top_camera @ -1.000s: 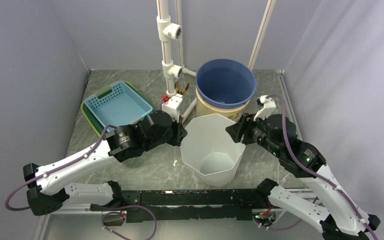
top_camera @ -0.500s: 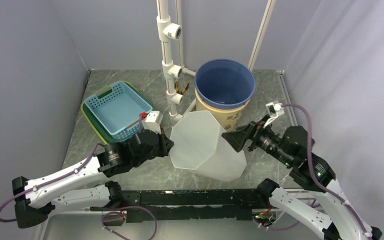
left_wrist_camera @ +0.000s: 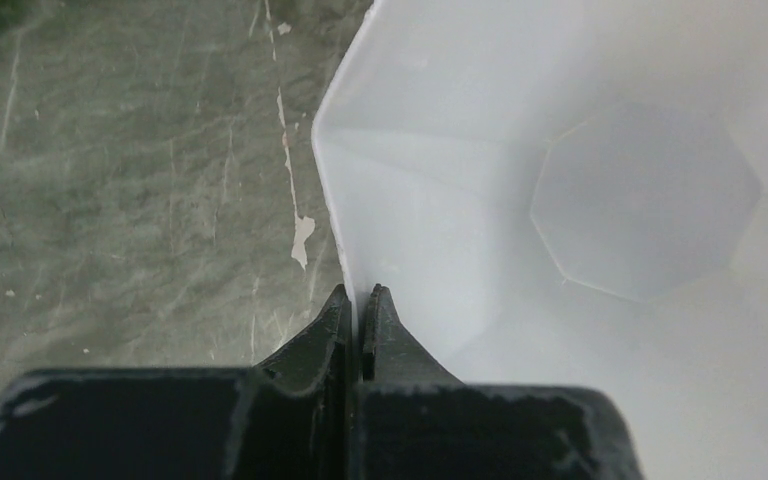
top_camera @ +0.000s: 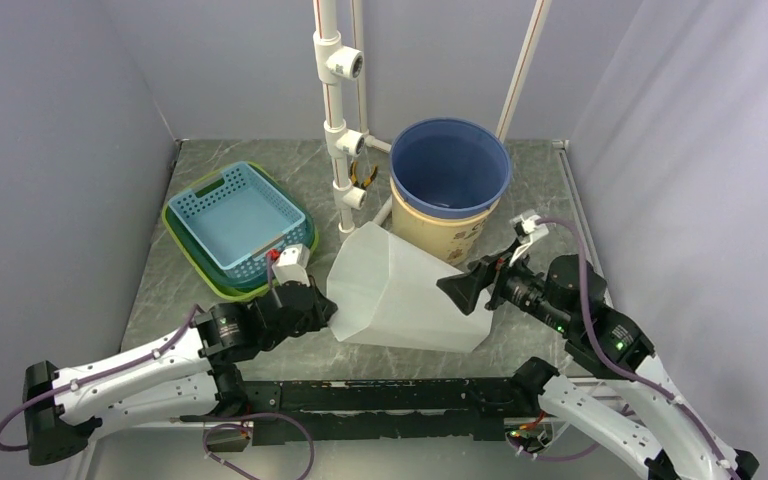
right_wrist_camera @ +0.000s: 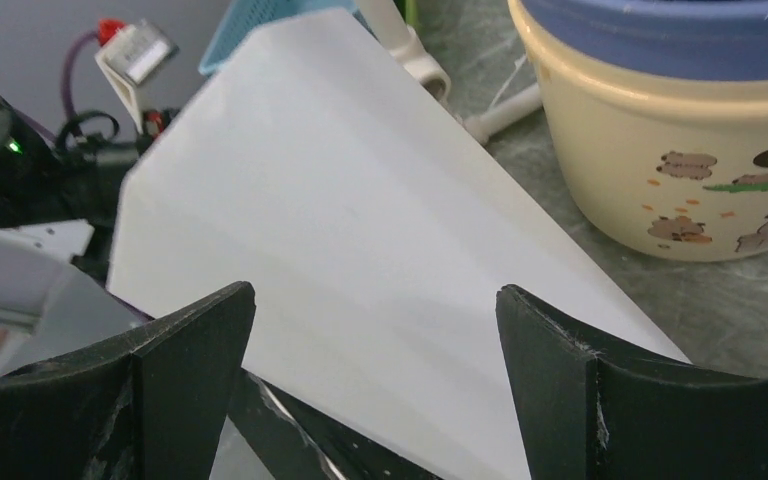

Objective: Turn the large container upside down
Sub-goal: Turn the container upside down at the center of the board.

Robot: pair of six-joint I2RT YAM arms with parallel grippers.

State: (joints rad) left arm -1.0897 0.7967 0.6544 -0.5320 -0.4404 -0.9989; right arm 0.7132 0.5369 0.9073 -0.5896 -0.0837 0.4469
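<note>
The left gripper's (left_wrist_camera: 358,300) jaws are clamped on the rim (left_wrist_camera: 325,170) of the container (top_camera: 400,290). It lies on its side on the table (top_camera: 535,185), mouth to the left. The right gripper's (right_wrist_camera: 372,325) jaws stand wide apart at its right end, holding nothing. The flip looks half done. Next, the rim must swing over and down until the mouth sits flat, clear of the bucket (top_camera: 450,165) behind.

**Robot test booth, lab setting**

We note a closed booth: plain grey walls (top_camera: 60,120) on three sides of a marbled surface (top_camera: 250,155). A white pipe frame (top_camera: 332,110) with fittings rises at the back. The left arm (top_camera: 130,365) and right arm (top_camera: 610,340) bolt to a black rail (top_camera: 390,398), with purple cables (top_camera: 582,275) trailing. We judge it a lab rig, not a home.
</note>
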